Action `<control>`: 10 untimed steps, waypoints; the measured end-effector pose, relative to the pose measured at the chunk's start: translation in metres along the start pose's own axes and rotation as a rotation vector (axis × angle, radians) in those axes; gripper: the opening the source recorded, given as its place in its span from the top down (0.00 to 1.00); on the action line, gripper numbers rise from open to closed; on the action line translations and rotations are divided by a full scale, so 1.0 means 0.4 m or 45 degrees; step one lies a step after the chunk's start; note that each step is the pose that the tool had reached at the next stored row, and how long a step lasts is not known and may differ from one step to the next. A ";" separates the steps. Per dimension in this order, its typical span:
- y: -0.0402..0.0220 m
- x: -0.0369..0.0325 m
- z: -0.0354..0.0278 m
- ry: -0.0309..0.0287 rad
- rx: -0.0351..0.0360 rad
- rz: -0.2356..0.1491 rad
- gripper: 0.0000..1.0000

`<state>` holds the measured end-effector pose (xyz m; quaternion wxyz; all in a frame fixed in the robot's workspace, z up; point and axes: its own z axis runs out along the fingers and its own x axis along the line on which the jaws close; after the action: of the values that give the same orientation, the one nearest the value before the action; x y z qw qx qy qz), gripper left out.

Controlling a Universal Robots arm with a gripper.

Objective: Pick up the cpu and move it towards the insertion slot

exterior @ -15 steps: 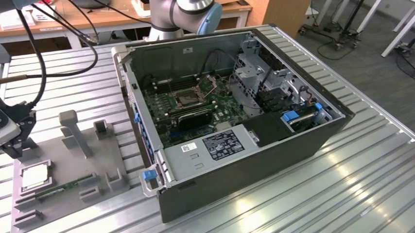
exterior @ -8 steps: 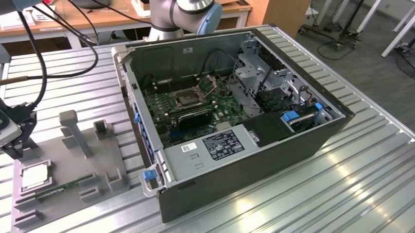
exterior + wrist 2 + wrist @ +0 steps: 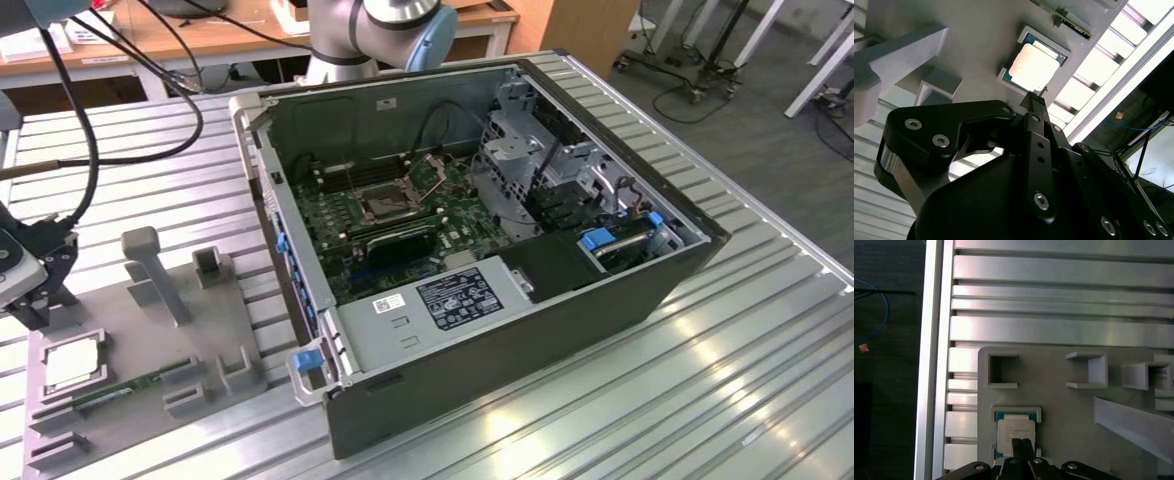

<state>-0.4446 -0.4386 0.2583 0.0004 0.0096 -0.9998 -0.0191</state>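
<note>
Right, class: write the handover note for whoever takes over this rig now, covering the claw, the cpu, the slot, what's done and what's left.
Claw: shut and empty, tips poised over the cpu; they do not touch it.
Cpu: lying flat in its pocket on the grey holder plate, which sits at the exterior view's left of the open computer case.
Insertion slot: on the green board inside the case, far from the claw.
Done: claw positioned at the cpu.
Left: cpu not yet picked up or moved towards the slot.
</note>
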 end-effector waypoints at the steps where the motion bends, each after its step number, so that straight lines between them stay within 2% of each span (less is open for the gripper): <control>1: 0.000 0.000 0.000 -0.0001 0.0000 0.000 0.89; 10: 0.000 0.000 0.007 -0.0002 -0.0001 0.000 0.89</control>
<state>-0.4445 -0.4386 0.2554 0.0003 0.0096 -0.9998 -0.0192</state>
